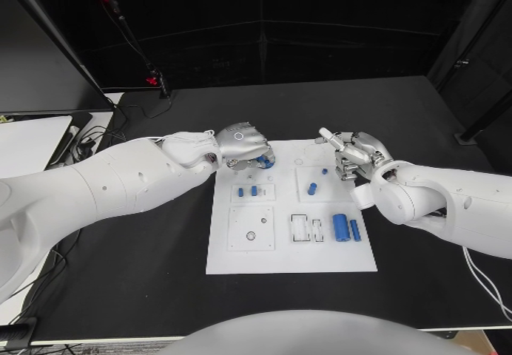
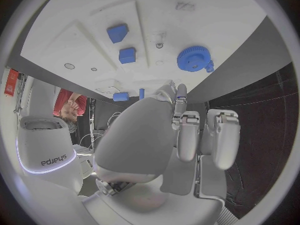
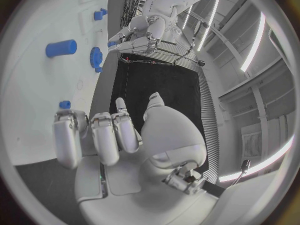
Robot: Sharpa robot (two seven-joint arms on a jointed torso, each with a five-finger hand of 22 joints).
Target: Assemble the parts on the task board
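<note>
The white task board [image 1: 240, 255] lies mid-table. My left hand [image 1: 243, 144] hovers over its far left corner, beside a blue gear [image 2: 194, 59] standing there. Its fingers are curled, and it holds nothing. Two blue blocks [image 2: 117, 33] sit in a raised pad nearer me than the gear. My right hand [image 1: 352, 157] hangs at the board's far right edge, fingers curled in on nothing. A small blue piece [image 3: 65, 104] lies just in front of it. A blue cylinder [image 1: 339, 227] and a thin blue bar [image 1: 354, 230] lie nearer me on the right.
Cables and a white surface [image 1: 27, 144] crowd the table's far left. Dark stands [image 1: 160, 81] rise behind the table. Bare black tabletop [image 1: 139, 281] lies around the board's near side.
</note>
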